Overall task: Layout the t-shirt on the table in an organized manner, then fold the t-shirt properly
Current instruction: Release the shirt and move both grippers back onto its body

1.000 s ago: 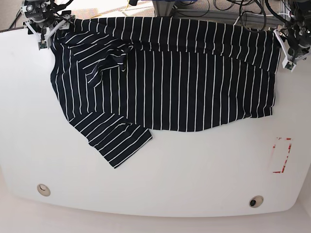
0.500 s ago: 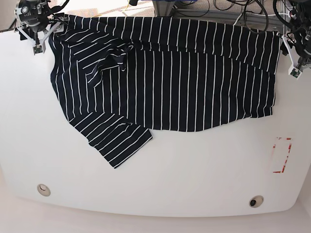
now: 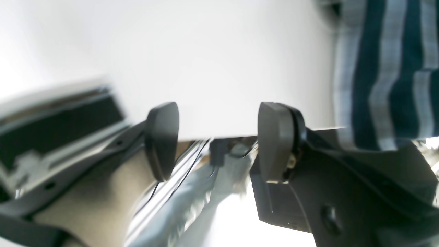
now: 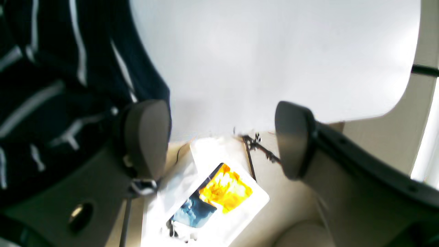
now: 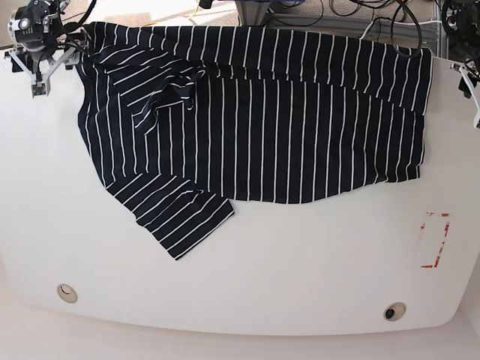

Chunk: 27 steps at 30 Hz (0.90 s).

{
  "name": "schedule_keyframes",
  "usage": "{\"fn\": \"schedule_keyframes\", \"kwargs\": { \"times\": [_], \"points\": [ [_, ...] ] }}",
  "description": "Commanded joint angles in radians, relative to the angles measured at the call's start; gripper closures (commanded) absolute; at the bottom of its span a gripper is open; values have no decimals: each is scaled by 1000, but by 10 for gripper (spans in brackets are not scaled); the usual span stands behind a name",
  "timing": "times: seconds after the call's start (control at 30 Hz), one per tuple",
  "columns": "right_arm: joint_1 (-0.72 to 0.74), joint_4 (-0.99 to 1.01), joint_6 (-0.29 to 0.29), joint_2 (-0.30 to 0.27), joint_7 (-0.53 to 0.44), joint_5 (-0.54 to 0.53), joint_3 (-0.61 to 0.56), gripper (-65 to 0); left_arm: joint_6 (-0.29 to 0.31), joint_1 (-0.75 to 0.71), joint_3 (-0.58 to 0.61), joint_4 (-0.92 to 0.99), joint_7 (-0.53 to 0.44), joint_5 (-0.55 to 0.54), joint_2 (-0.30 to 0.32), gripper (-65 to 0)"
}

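- Lay spread across the far half of the large smooth white counter (image 5: 247,262): dark navy short-sleeved cloth t-shirt with thin white stripes (image 5: 285,120), one sleeve angled toward the near left.
- Hovered off the shirt's far corners, fingers spread and pinching nothing: left gripper (image 3: 219,137), right gripper (image 4: 219,137).
- Small red-outlined rectangle mark (image 5: 434,240) near right, bare.
- No readable writing.
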State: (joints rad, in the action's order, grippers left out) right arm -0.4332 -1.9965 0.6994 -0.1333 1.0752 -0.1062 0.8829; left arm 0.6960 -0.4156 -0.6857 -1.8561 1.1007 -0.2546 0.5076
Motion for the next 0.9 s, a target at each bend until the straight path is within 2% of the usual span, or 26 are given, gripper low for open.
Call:
{"fn": "schedule_keyframes", "kwargs": {
  "times": [0.0,0.23,0.37,0.47,0.7,0.87],
  "points": [
    [37,-19,-1,-10,-14,-8,2,-463,2,67,14,-18,-31,-41,21,-340],
    [142,-17,-1,21,-14,-8,-66,-463,2,240,108,-17,-31,-39,9,-339],
    [178,-17,-1,31,-11,-10,-135,-463,2,337,179,-12,-31,-22,-51,-339],
    [192,-16,-1,67,12,-10,-202,-463,2,389,220,-12,-29,38,-91,-339],
    [222,-17,-1,106,66,-112,-285,-461,2,444,315,-12,-29,150,-177,-339],
    [227,-16,-1,123,95,-163,-301,-461,2,446,323,-4,-29,160,-189,-339]
  ]
}}
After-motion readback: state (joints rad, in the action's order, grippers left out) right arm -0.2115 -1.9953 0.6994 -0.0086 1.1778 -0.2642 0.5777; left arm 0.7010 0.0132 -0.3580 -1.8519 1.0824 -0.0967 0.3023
